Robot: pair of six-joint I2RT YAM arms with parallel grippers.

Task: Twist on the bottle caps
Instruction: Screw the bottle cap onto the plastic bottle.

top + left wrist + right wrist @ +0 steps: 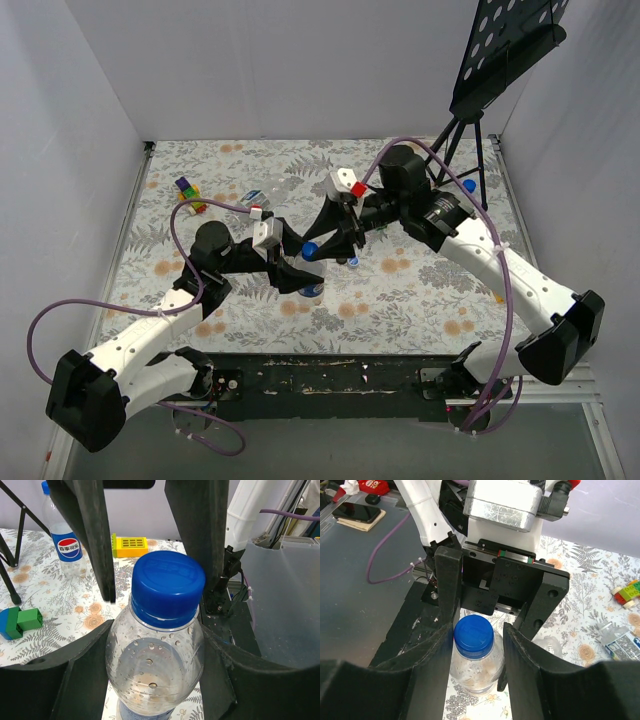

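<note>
A clear bottle (152,675) is held upright in the air above the table's middle, with a blue cap (167,585) on its neck. My left gripper (156,647) is shut on the bottle's shoulder, one jaw pressed to each side. From the other side my right gripper (479,637) straddles the cap (473,635): its left finger touches the cap, its right finger (520,645) stands a little off it, so it is open. In the top view both grippers meet at the cap (311,247). How far the cap is threaded I cannot tell.
A labelled bottle (65,540) with a blue cap stands by the black tripod stand (470,130) at the back right. A yellow block (131,544) and a green-and-blue block (20,621) lie nearby. Coloured blocks (188,193) and a lying bottle (620,640) sit at the back left.
</note>
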